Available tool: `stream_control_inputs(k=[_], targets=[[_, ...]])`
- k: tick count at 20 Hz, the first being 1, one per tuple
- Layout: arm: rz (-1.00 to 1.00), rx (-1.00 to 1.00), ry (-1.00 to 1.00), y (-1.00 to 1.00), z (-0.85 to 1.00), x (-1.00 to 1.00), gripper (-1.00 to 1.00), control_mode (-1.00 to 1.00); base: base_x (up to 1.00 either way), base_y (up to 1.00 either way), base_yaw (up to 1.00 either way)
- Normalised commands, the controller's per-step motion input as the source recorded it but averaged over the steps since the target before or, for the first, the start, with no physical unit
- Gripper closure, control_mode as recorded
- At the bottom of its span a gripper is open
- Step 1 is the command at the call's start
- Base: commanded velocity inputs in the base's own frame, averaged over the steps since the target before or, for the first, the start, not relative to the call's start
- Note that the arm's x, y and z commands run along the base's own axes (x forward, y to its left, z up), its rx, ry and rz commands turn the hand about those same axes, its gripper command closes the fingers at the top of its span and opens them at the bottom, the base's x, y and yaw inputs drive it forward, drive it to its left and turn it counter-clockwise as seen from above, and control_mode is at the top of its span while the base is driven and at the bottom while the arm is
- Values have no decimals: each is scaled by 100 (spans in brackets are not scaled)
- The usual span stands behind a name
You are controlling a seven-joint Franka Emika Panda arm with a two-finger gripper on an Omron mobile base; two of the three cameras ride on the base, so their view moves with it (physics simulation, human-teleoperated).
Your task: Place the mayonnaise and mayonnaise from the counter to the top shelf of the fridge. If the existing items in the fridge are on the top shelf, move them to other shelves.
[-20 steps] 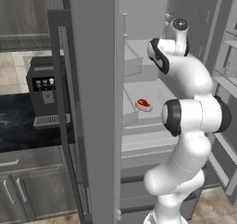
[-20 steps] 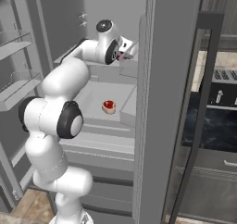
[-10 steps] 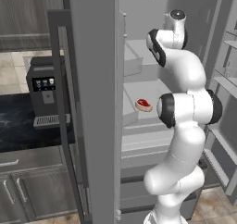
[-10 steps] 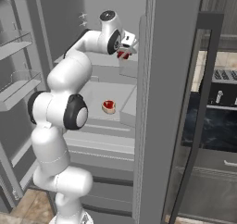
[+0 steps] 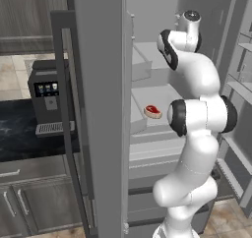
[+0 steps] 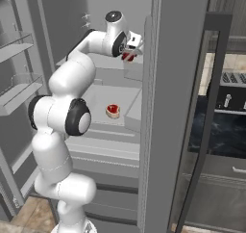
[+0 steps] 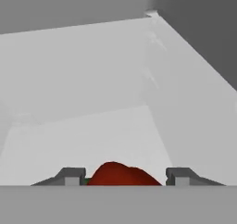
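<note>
Fridge interior – pale grey shelves, a red white-rimmed steak below the hand. Gripper, reaching high, clamps the round shiny red vegetable between its fingertips.

We note the fridge plain mid grey outside, its shelves paler grey. The steak is red with a white rim. At 6 o'clock in the hand view, a shiny dark red vegetable with a green fleck. Counter black, faint white veining. Coffee machine dark grey, small coloured screen icons.
</note>
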Motion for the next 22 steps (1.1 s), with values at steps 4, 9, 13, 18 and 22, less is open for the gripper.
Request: stream_control_inputs(k=[4, 9, 13, 18, 22], targets=[[0, 0, -18, 14, 8, -27, 100, -100, 0, 0, 0], [0, 0, -24, 15, 38, -74, 100, -100, 0, 0, 0], [3, 0, -23, 17, 51, -100, 100, -100, 0, 0, 0], [6, 0, -19, 36, 36, -100, 100, -100, 0, 0, 0], [10, -3, -9, 77, 21, -100, 100, -100, 0, 0, 0]])
